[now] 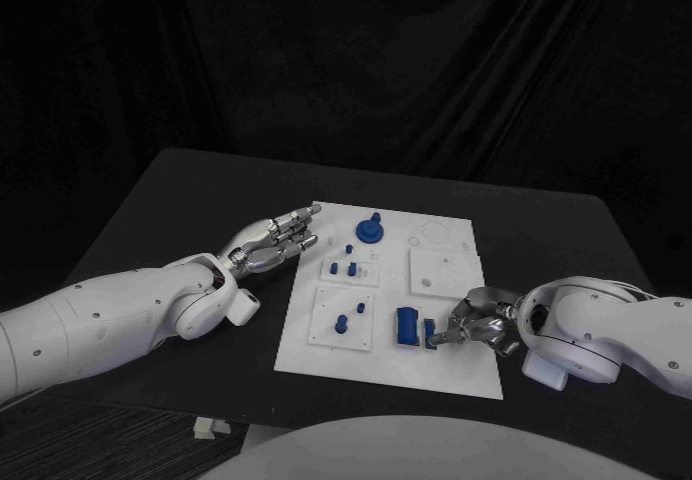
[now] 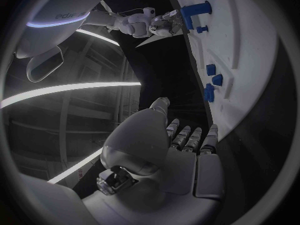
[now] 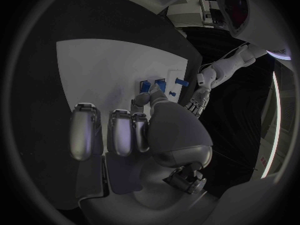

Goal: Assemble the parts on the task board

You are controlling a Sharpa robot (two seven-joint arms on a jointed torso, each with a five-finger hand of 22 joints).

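Observation:
The white task board point(image 1: 447, 375) lies mid-table. On it are a round blue knob point(image 1: 371, 232), two small pegs point(image 1: 343, 268), a single peg point(image 1: 342, 323) and a blue block point(image 1: 408, 327) beside a narrower blue part point(image 1: 430, 333). My right hand point(image 1: 473, 325) sits on the board's right side, fingertips against the narrower part point(image 3: 154, 88); I cannot tell if it is gripped. My left hand point(image 1: 278, 242) hovers at the board's far left edge, fingers stretched and apart, holding nothing. In the left wrist view, the left hand point(image 2: 169, 145) is beside the board point(image 2: 250, 45).
The board has raised white square plates point(image 1: 444, 270) and a ring outline point(image 1: 436, 233) near its far right corner. Black table point(image 1: 188, 200) surrounds the board on every side. A small pale object point(image 1: 211, 427) lies below the table's near left edge.

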